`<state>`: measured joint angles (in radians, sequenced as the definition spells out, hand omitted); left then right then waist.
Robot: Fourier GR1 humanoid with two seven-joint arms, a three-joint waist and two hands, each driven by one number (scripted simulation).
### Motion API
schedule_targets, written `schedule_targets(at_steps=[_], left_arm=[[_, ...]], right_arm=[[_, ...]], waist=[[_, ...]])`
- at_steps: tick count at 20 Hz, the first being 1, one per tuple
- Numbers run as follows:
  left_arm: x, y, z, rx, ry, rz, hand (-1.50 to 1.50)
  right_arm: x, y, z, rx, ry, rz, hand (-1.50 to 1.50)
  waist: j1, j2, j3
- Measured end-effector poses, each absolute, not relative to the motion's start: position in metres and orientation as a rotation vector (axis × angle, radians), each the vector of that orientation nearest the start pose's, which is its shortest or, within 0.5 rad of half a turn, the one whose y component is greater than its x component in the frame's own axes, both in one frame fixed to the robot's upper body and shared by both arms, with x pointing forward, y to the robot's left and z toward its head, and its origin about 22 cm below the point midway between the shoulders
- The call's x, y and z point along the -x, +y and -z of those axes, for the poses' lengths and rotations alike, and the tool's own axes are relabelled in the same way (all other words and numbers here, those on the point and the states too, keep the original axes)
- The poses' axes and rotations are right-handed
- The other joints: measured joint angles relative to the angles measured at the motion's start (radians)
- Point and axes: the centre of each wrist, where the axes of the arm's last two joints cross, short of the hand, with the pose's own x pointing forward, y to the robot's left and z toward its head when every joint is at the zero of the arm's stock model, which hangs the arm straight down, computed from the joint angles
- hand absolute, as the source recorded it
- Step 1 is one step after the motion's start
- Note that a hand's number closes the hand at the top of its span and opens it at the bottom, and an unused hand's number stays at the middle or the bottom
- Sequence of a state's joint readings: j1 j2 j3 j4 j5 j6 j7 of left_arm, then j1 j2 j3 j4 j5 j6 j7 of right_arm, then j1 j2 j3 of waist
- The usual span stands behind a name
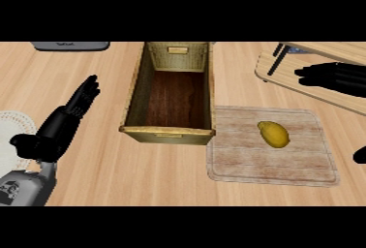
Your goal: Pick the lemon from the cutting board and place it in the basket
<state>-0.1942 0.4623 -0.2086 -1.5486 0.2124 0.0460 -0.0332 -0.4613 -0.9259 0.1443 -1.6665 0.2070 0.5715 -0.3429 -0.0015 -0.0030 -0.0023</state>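
The light wooden counter top (pixel 93 184) fills the view, and a long rectangular woven basket with a dark wood floor (pixel 168 131) stands near its middle, open at the top and with nothing in it. Just right of the basket's near corner, almost touching it, lies a pale rectangular wooden cutting board with rounded corners (pixel 257 164). Further right of the basket and farther back sits a light wooden stand with a black leg (pixel 332 48). Well left of the basket the black left hand (pixel 61 127) rests on its grey forearm, its fingers (pixel 87 93) straight, close together and pointing away, holding nothing. The black right hand (pixel 336 77) hangs right of the basket in front of the stand, fingers stretched towards the basket and roughly straight, holding nothing. A white round mat (pixel 10 131) shows far left of the basket, and a flat grey object (pixel 71 46) lies left of its far end. The yellow oval lemon (pixel 274 134) lies on the cutting board, right of the basket's near end, touched by neither hand
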Motion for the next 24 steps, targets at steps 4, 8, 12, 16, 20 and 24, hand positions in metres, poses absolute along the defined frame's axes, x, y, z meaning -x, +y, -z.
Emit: schedule_targets(at_steps=[4, 8, 12, 16, 20, 24], left_arm=[[-0.280, 0.265, -0.061, -0.041, -1.686, 0.380, 0.00], [-0.282, 0.266, -0.067, -0.040, -1.689, 0.384, 0.00], [-0.280, 0.265, -0.064, -0.039, -1.689, 0.385, 0.00], [-0.278, 0.262, -0.059, -0.045, -1.691, 0.387, 0.00], [-0.281, 0.263, -0.063, -0.038, -1.693, 0.387, 0.00], [-0.285, 0.263, -0.058, -0.040, -1.693, 0.390, 0.00]], right_arm=[[-0.299, -0.328, -0.252, 0.272, -1.556, -1.742, -1.50], [-0.299, -0.340, -0.267, 0.305, -1.508, -1.745, -1.50], [-0.303, -0.348, -0.264, 0.327, -1.484, -1.731, -1.50], [-0.305, -0.356, -0.254, 0.337, -1.493, -1.727, -1.50], [-0.310, -0.365, -0.236, 0.319, -1.508, -1.685, -1.50], [-0.320, -0.357, -0.200, 0.256, -1.528, -1.643, -1.50]], waist=[[0.005, 0.002, 0.001], [0.006, 0.003, 0.002], [0.008, 0.004, 0.002], [0.007, 0.004, 0.002], [0.010, 0.005, 0.002], [0.011, 0.006, 0.003]])
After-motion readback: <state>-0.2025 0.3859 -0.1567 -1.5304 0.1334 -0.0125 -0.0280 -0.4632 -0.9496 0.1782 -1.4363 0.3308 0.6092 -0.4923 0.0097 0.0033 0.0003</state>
